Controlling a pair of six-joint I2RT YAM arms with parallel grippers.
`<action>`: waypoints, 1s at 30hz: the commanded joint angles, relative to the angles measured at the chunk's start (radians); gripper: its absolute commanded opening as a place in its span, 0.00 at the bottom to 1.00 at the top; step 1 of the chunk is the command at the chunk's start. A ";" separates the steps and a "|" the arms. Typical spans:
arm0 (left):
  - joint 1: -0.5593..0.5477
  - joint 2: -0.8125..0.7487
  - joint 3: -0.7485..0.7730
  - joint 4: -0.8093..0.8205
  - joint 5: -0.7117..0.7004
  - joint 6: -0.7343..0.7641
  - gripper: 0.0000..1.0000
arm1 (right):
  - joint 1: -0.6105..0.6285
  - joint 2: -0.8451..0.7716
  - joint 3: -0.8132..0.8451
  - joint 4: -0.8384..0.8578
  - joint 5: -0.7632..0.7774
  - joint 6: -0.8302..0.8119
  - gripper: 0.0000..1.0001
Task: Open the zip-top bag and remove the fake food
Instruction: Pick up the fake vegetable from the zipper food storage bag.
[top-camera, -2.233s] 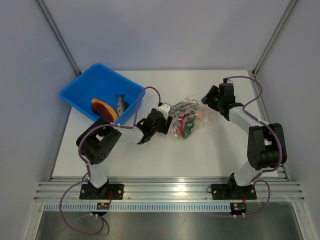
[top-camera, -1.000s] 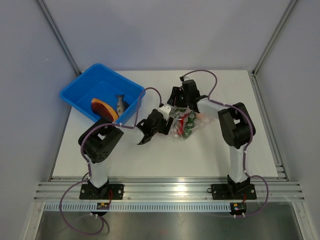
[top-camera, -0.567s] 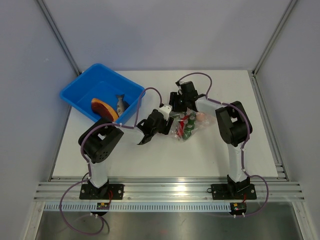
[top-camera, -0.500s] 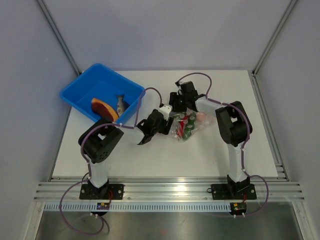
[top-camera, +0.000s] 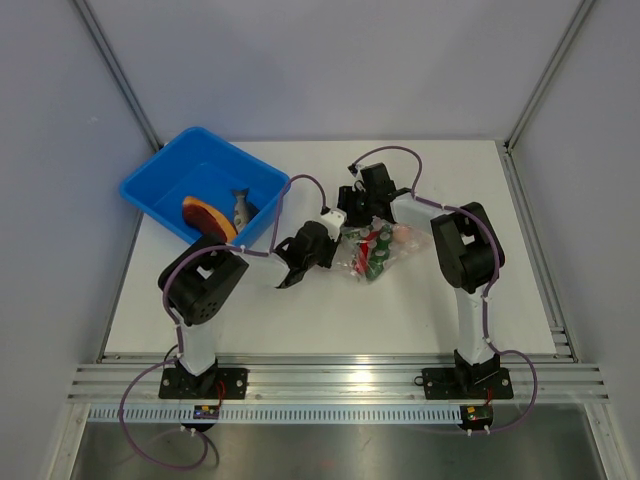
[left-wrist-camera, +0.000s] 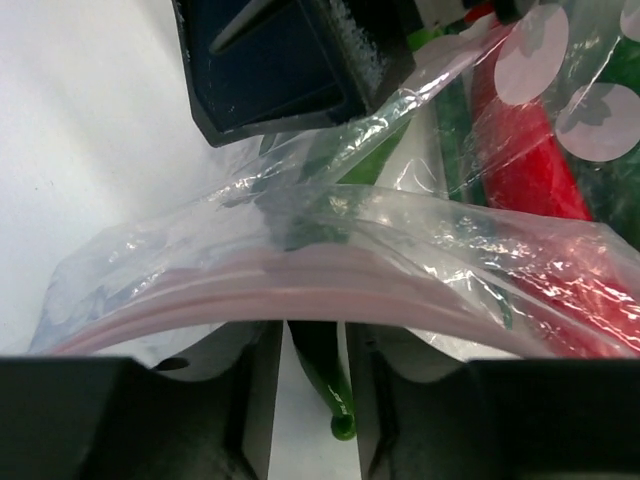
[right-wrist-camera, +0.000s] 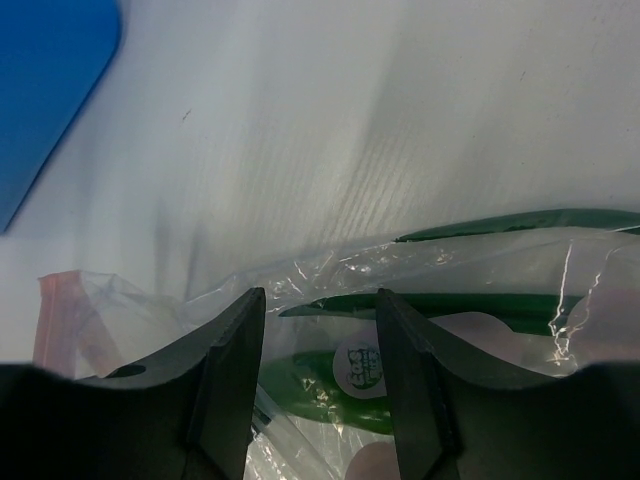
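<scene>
Where the zip-top bag (left-wrist-camera: 450, 250) ends, its strip crosses the left end effector (left-wrist-camera: 313, 352).

The left arm (top-camera: 205, 288) reaches low from the counter's (top-camera: 420, 315) near edge toward its far edge, the left end effector (left-wrist-camera: 315, 345) narrowed to a thin gap. The right arm (top-camera: 462, 250) bends toward the left edge. The right end effector (right-wrist-camera: 320, 310) tips down, fingers apart, just beside the left one.

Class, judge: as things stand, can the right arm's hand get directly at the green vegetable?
Probably not: the green vegetable lies inside the zip-top bag, so plastic separates it from the right hand.
</scene>
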 joint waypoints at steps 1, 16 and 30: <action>-0.003 0.016 0.043 0.018 0.017 0.008 0.29 | 0.007 -0.012 0.031 -0.021 0.008 -0.005 0.55; -0.003 0.017 0.080 -0.063 0.018 0.009 0.15 | -0.056 -0.150 -0.076 0.027 0.097 0.079 0.61; -0.005 -0.090 0.069 -0.148 0.054 0.015 0.09 | -0.121 -0.282 -0.139 -0.072 0.461 0.096 0.82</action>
